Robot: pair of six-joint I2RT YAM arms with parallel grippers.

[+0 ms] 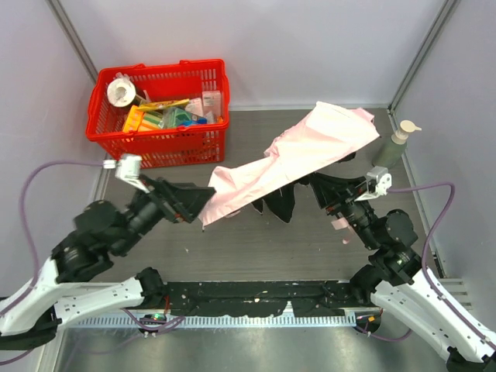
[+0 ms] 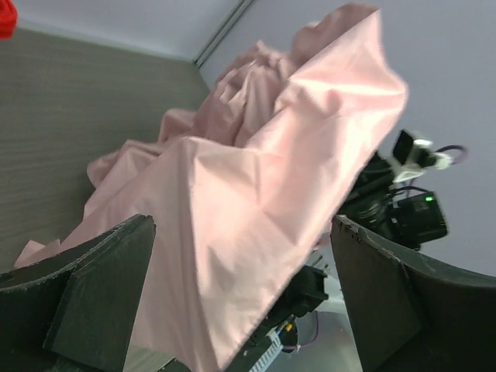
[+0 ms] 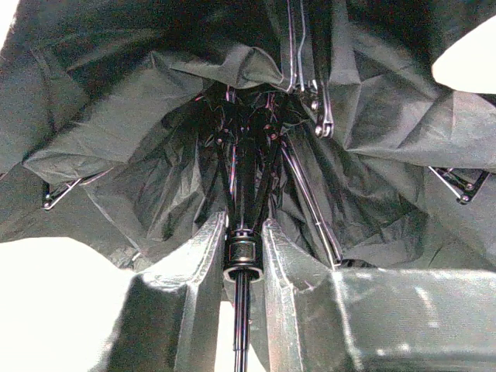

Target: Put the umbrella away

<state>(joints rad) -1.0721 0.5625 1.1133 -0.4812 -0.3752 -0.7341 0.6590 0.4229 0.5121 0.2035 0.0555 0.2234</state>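
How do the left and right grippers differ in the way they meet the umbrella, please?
The left gripper is open, its fingers spread wide with pink fabric of the umbrella between them; the right gripper is shut on the black shaft. The left gripper comes at the canopy from outside, at its edge; the right gripper reaches up under the dark lining. Both are at the same umbrella.

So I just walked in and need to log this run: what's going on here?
Both arms are working on the pale pink umbrella, which hangs half collapsed above the table with its dark underside showing. The right gripper is shut on the black shaft beneath the canopy. The left gripper is open, with the canopy's edge between its fingers. The red basket sits at the back left, untouched.
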